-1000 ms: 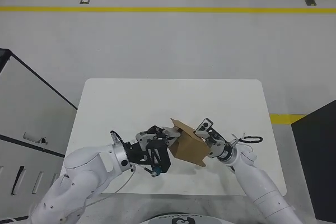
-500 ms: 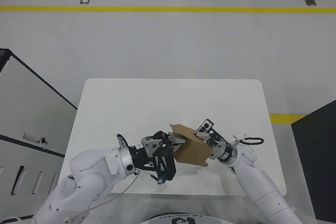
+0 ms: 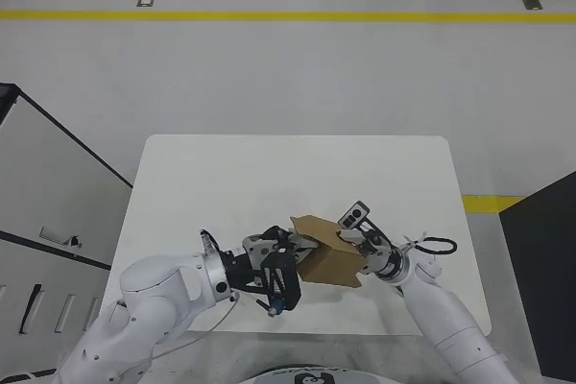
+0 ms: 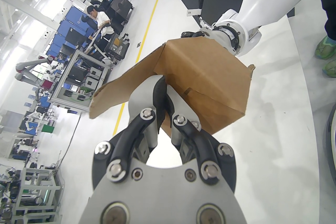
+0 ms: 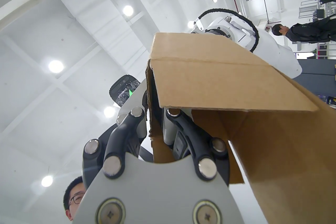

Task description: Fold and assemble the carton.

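The carton (image 3: 324,257) hangs between the two arms over the near part of the table (image 3: 269,173), and by the shadow under it in the left wrist view it seems lifted off the surface, though I cannot be sure no corner touches. Its long axis runs roughly along the line from one gripper to the other, tilted a little. The left gripper (image 4: 164,93) has its jaws pinched on the cardboard edge at its end, just where the open flap (image 4: 123,93) hinges off the body. The right gripper (image 5: 155,117) is clamped on a wall panel at the opposite end, with the board passing between its fingers. The loose flap juts out past the left fingers, away from the right arm, so the left arm is the nearer one to fold it. As I judge it, those same fingers sit in the path of its swing and would have to shift first.
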### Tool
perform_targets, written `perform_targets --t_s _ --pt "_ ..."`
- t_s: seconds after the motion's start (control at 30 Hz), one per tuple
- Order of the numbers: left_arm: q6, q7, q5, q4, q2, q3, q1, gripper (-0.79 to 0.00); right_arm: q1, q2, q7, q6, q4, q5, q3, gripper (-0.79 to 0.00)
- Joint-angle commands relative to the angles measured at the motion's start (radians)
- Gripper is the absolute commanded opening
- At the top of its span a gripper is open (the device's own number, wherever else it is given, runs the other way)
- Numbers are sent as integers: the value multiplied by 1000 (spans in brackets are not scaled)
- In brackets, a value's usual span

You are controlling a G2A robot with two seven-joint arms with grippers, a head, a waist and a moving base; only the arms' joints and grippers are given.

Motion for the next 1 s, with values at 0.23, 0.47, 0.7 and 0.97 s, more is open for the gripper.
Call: perform_targets --t_s 0.23,0.47,0.7,0.97 --pt "11 -3 -25 0 1 -24 2 -785 0 1 4 -11 3 1 6 -785" --pt "-15 12 -34 0 2 -19 1 -785 1 -1 15 -23 1 9 5 -785" --pt "-9 10 -32 0 3 -26 -2 -785 4 -2 15 -25 6 13 4 -785" --pt "-6 11 -21 0 5 -32 1 -785 10 -3 5 -10 12 17 -2 -785"
